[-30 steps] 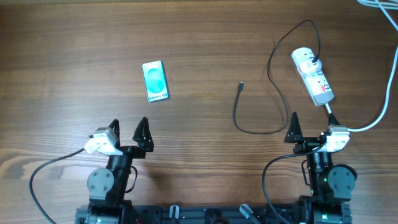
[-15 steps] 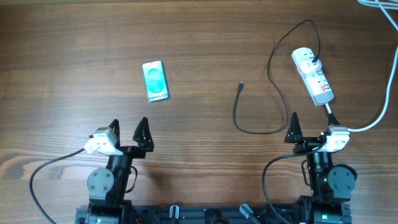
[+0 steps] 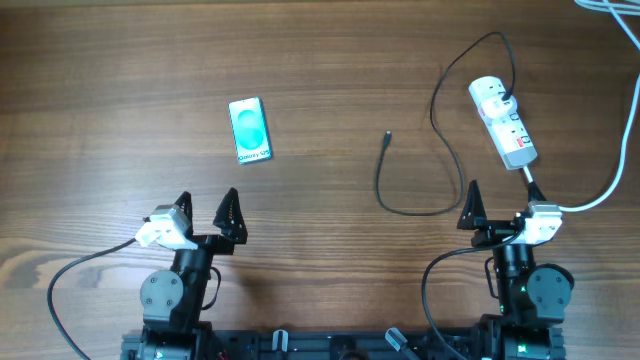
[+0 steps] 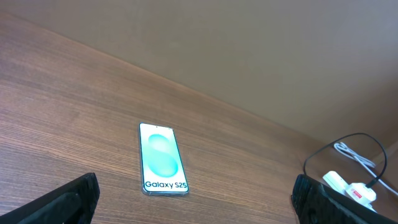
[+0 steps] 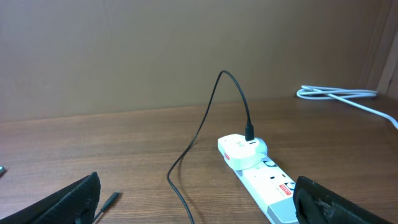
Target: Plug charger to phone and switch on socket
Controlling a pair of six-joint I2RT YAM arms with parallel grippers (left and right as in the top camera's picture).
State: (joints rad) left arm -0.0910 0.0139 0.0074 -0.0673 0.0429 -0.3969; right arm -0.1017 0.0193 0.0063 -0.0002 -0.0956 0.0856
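**All Quiet: Charger Not Yet in Phone, Socket Untouched**

No change from a second ago or from half a second ago: same poses, same layout, no visible drift anywhere.

Across the wooden table (image 3: 100, 60), everything laid flat and well apart, probably to give each arm clear room to approach. At the near edge, left gripper (image 3: 207, 197) and right gripper (image 3: 500, 198), both spread wide and empty, touching nothing. Parked low and back, most likely as a ready pose: left wrist view squarely on the phone, right wrist view on the socket, hinting at a split of the work.

Far right, the socket (image 3: 503, 123), lying slantwise, with a white plug (image 3: 490, 95) seated in its far end and a thicker light-blue cable (image 3: 612, 178) trailing off its grey end.

From that white plug, the charger (image 3: 381, 165), arching up, then looping loosely back toward centre. Anchored at one end already, so by the look of it only the free end to be carried.

Left of centre, the phone (image 3: 250, 130), screen up, well apart from the cable.

Between phone and socket, the plug tip (image 3: 387, 134), bare on the wood, pointing away from the arms.

Smallest, the red switches (image 5: 285, 186) on the strip; on or off, cannot tell.
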